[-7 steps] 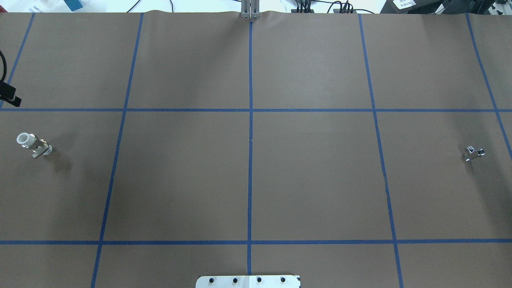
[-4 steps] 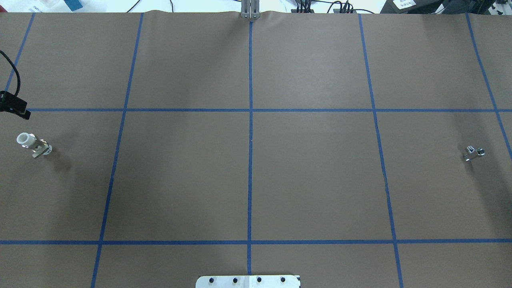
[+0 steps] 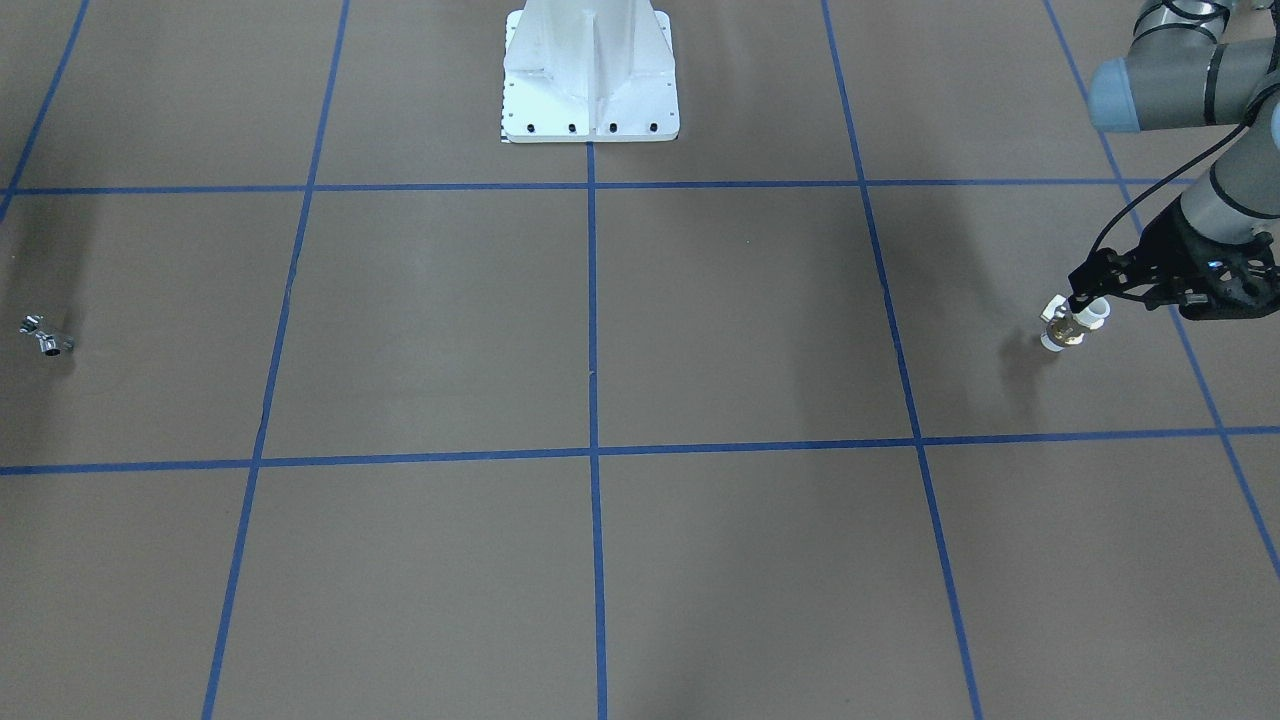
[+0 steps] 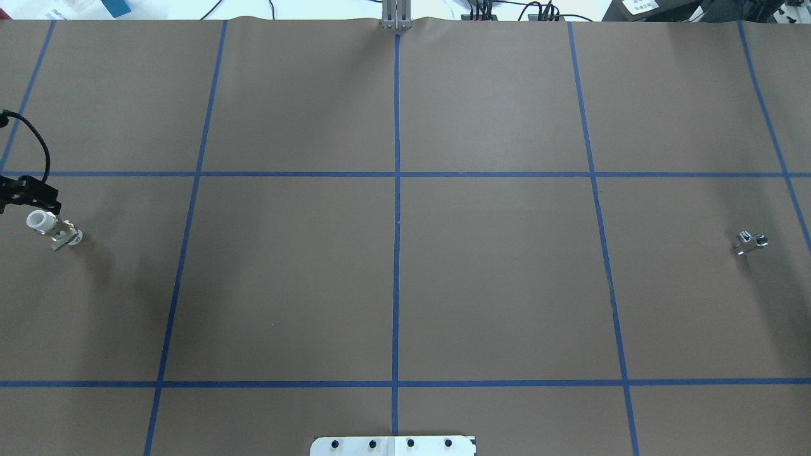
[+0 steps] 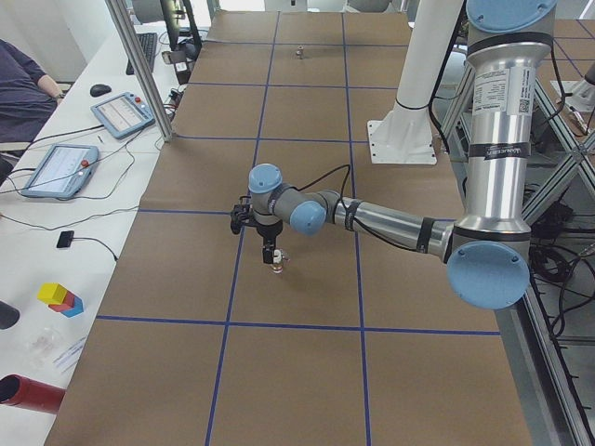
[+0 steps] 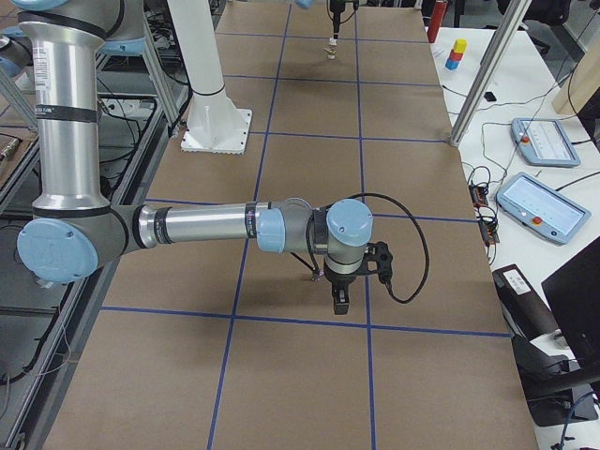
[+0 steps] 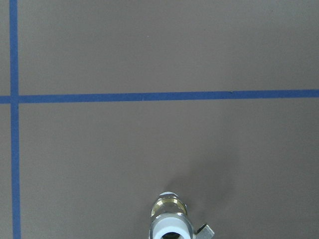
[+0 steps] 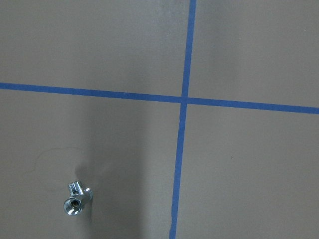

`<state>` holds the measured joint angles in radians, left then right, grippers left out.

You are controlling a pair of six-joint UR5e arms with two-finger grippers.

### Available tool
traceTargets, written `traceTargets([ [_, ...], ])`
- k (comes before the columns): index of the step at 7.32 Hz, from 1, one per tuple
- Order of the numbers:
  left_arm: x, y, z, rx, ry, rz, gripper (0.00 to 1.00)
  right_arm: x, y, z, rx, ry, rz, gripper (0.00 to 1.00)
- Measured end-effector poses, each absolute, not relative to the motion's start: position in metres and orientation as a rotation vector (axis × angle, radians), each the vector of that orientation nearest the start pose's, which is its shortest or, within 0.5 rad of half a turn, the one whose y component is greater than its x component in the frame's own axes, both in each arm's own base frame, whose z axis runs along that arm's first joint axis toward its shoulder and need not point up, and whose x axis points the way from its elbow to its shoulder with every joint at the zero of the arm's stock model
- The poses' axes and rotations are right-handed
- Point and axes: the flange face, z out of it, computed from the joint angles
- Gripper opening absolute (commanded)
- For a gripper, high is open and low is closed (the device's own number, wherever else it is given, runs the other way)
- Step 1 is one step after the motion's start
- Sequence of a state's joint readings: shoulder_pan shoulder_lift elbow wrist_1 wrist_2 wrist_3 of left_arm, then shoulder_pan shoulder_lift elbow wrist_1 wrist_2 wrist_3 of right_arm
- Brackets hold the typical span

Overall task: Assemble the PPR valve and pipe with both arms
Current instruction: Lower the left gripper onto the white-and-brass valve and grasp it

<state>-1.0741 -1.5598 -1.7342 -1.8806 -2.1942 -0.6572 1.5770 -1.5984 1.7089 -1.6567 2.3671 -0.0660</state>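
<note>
PPR valve [image 3: 1068, 328], stubby brass with white plastic ends, stands upright just under my left hand [image 3: 1085, 295]; whether it's parted I can't tell.

Flat brown-papered table [image 4: 285, 285] lets me pass from the brass-and-white valve [image 4: 54, 229], far left, to the chrome pipe fitting [image 4: 751, 241], far right; a white bolted pedestal [image 4: 393, 445] stands near-centre.

The valve [image 7: 170, 219] shows glossy brass with smooth white plastic ends, the pipe [image 8: 77, 197] is mirror-bright chrome metal, and the worktop [image 4: 494, 272] is matt brown paper.
</note>
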Motion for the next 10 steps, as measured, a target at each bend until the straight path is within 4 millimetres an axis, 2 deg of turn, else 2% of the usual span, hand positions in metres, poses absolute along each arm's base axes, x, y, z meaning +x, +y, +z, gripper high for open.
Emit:
traceTargets([
  [3, 0.189, -0.482, 0.588, 0.043, 0.761, 0.007, 1.00, 0.065, -0.479, 0.612, 0.052, -0.791, -0.066, 0.99],
  [4, 0.191, -0.482, 0.589, 0.043, 0.767, 0.011, 1.00, 0.065, -0.479, 0.612, 0.052, -0.790, -0.066, 0.99],
  [5, 0.192, -0.481, 0.588, 0.036, 0.781, 0.016, 0.96, 0.066, -0.480, 0.611, 0.053, -0.788, -0.067, 0.99],
  [8, 0.194, -0.478, 0.586, 0.017, 0.808, 0.026, 0.70, 0.066, -0.480, 0.611, 0.055, -0.786, -0.069, 0.99],
  [9, 0.194, -0.478, 0.585, 0.016, 0.810, 0.027, 0.59, 0.066, -0.481, 0.610, 0.054, -0.786, -0.068, 0.99],
  [10, 0.194, -0.477, 0.584, 0.017, 0.811, 0.027, 0.45, 0.066, -0.481, 0.610, 0.054, -0.785, -0.068, 0.99],
])
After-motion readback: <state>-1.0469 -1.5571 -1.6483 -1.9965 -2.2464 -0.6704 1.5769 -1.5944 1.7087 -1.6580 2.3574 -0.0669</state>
